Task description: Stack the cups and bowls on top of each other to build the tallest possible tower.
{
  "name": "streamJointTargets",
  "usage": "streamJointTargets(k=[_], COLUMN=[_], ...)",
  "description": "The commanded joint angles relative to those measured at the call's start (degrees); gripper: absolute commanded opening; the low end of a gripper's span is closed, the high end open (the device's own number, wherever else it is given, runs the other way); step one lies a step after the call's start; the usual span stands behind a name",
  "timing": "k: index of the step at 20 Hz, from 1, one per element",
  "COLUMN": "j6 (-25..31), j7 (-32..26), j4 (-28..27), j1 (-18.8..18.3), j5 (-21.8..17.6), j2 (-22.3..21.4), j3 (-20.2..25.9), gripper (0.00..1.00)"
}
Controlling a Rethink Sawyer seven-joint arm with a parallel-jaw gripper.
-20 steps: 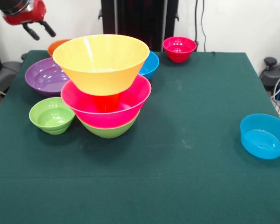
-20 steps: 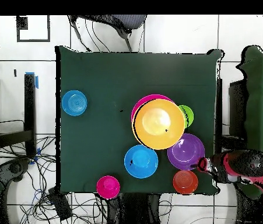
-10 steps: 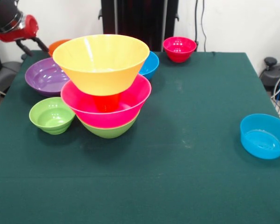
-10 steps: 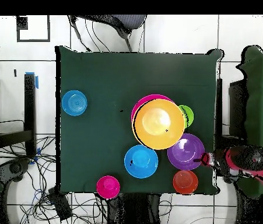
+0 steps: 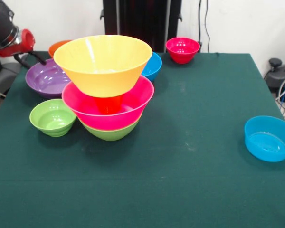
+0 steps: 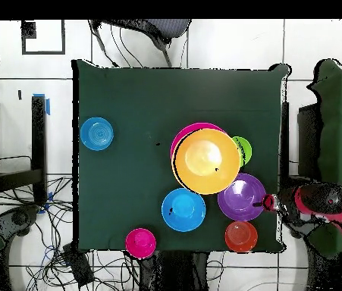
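The tower stands left of the table's middle: a green bowl [image 5: 111, 133] lowest, a large pink bowl [image 5: 135, 102] in it, the orange cup [image 5: 108, 103] upright inside the pink bowl, and a large yellow bowl [image 5: 103, 61] resting on the cup. From overhead the yellow bowl [image 6: 206, 159] hides most of the stack. My gripper [image 5: 31, 59] is open and empty at the far left, just above the outer rim of the purple bowl [image 5: 46, 78]. In the overhead view the gripper [image 6: 268, 202] is beside the purple bowl [image 6: 242, 197].
A small green bowl [image 5: 52, 116] touches the tower's left side. A small orange bowl [image 5: 59, 46] sits behind the purple one. A blue bowl [image 5: 153, 64] and a small red bowl [image 5: 182, 49] are at the back. A small blue bowl [image 5: 268, 137] sits far right.
My gripper has dropped lower and drawn outward toward the table's edge, ending beside the purple bowl's rim. No bowl has moved.
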Motion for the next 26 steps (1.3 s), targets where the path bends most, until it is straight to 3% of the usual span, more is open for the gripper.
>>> streamJointTargets(k=[1, 6, 24, 25, 26], j6=[3.94, 5.11, 6.65, 7.36, 6.90], j7=[-24.70, -28.46, -33.44, -33.41, -32.75], j4=[-9.14, -11.91, -15.90, -16.37, -16.22], j1=[0.79, 0.85, 0.67, 1.13, 0.92], j5=[-6.49, -8.86, -9.58, -10.50, -10.09], j2=[6.52, 7.50, 9.94, 9.78, 9.85], j3=[4.65, 4.59, 5.78, 5.28, 5.37], gripper=[1.00, 1.00, 1.00, 0.00, 0.00])
